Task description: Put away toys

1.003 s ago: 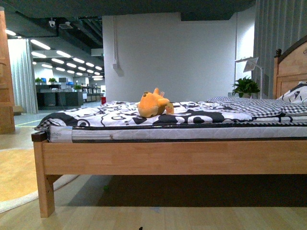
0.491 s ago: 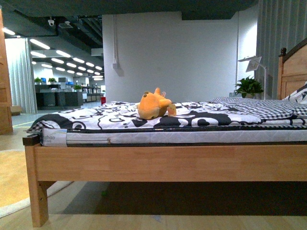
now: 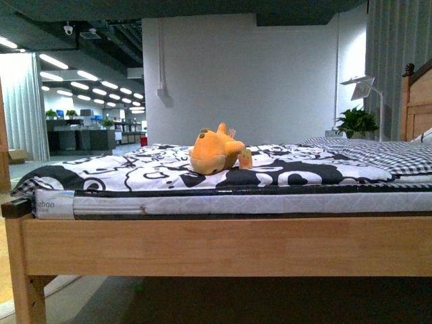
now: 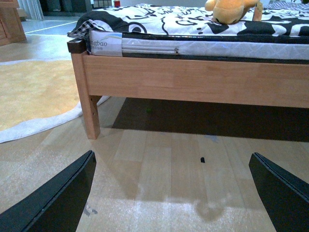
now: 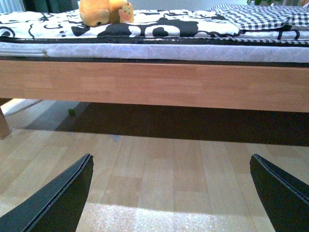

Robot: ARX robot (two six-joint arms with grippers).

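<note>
An orange-yellow plush toy [image 3: 214, 151] lies on the black-and-white patterned bedspread [image 3: 135, 177] of a wooden bed. It also shows at the top of the left wrist view [image 4: 231, 8] and of the right wrist view [image 5: 104, 11]. My left gripper [image 4: 174, 193] is open and empty, low over the wood floor in front of the bed. My right gripper [image 5: 171, 195] is open and empty, also low over the floor. Neither arm shows in the front view.
The bed's wooden side rail [image 3: 223, 246] and corner leg [image 4: 89, 108] stand ahead. A yellow rug with a white border [image 4: 34, 92] lies on the floor to the left. A checked blanket [image 3: 391, 152], a headboard [image 3: 418, 101], a potted plant [image 3: 356, 121] and a lamp are at the right.
The front view has drawn closer to the bed and shifted right; the bed and toy look larger, and the bed's corner has slid toward the left edge.
</note>
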